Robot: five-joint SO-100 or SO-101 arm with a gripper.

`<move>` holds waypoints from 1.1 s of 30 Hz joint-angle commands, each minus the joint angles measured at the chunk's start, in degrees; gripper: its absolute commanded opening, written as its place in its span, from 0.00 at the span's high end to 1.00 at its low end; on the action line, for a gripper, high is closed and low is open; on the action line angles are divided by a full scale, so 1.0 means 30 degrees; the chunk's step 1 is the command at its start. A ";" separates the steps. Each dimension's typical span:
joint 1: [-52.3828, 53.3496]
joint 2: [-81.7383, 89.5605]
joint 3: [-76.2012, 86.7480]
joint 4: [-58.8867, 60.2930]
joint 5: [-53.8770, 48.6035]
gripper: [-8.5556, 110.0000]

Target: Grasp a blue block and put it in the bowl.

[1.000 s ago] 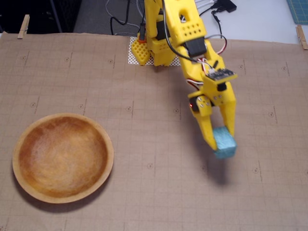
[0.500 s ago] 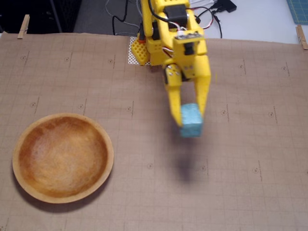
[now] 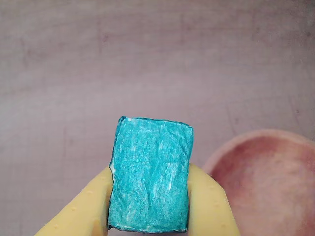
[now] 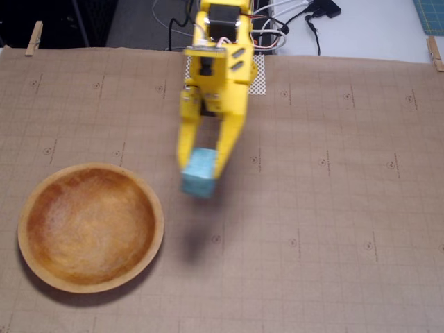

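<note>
In the fixed view, going from the left, the wooden bowl (image 4: 90,227) sits in the lower left of the frame on the brown gridded paper mat (image 4: 333,229), its orange-brown inside bare. To its right, a little left of the frame's centre, the yellow gripper (image 4: 200,168) hangs down from the arm, whose base sits at the top centre of the frame. Its two fingers (image 4: 187,142) are closed narrowly onto the blue block (image 4: 198,173), pressing it from either side. The block is lifted clear of the mat, and its soft shadow (image 4: 196,243) lies on the paper below it, just right of the bowl's rim. The block itself is near the bowl's upper right edge but apart from it. In the wrist view the block (image 3: 150,174) fills the lower middle of the frame, pinched between the yellow fingertips (image 3: 81,211), and the bowl (image 3: 270,182) shows at the lower right, cut off by the frame's edge. Clothespins (image 4: 33,37) clip the mat at the upper corners, the right one at the far right edge.
</note>
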 commanded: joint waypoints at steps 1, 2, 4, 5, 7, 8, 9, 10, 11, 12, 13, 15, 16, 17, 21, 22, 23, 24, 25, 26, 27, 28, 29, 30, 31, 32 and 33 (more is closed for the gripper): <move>0.1348 0.0645 -0.1406 0.0059 -0.0586 0.95; 0.1758 0.0615 -0.1406 0.0059 -0.0850 0.95; 0.2695 0.0586 -0.1406 0.0059 -0.1201 0.95; 0.3018 0.0586 -0.1406 0.0059 -0.1260 0.95; 0.3721 0.0586 -0.1406 0.0059 -0.1406 0.95; 0.3955 0.0586 -0.1406 0.0059 -0.1436 0.95; 0.4131 0.0557 -0.1406 0.0059 -0.1377 0.95; 0.4307 0.0381 -0.1406 0.0059 -0.1318 0.95; 0.4453 0.0088 -0.1406 0.0059 -0.1289 0.95; 0.4541 -0.0264 -0.1436 0.0059 -0.1260 0.95; 0.4600 -0.0645 -0.1494 0.0059 -0.1260 0.95; 0.4834 -0.1406 -0.1611 0.0029 -0.1260 0.95; 0.5010 -0.1904 -0.1670 -0.0117 -0.1230 0.95; 0.5186 -0.2256 -0.1699 -0.0146 -0.1230 0.95; 0.5742 -0.3369 -0.1729 -0.0205 -0.0674 0.95; 0.5771 -0.3486 -0.1729 -0.0205 -0.0615 0.95; 0.5771 -0.3662 -0.1729 -0.0205 -0.0527 0.95; 0.5801 -0.3838 -0.1729 -0.0205 -0.0381 0.95; 0.5830 -0.3984 -0.1729 -0.0205 -0.0322 0.95; 0.5889 -0.4189 -0.1729 -0.0205 -0.0293 0.95; 0.5918 -0.4395 -0.1729 -0.0205 -0.0264 0.95; 0.5918 -0.4629 -0.1758 -0.0234 -0.0264 0.95; 0.5918 -0.4834 -0.1934 -0.0234 -0.0264 0.95; 0.5918 -0.5039 -0.2109 -0.0234 -0.0264 0.95; 0.5918 -0.5303 -0.2344 -0.0234 -0.0264 0.95; 0.5889 -0.5566 -0.2607 -0.0234 -0.0264 0.95; 0.5889 -0.5859 -0.2959 -0.0234 -0.0264 0.95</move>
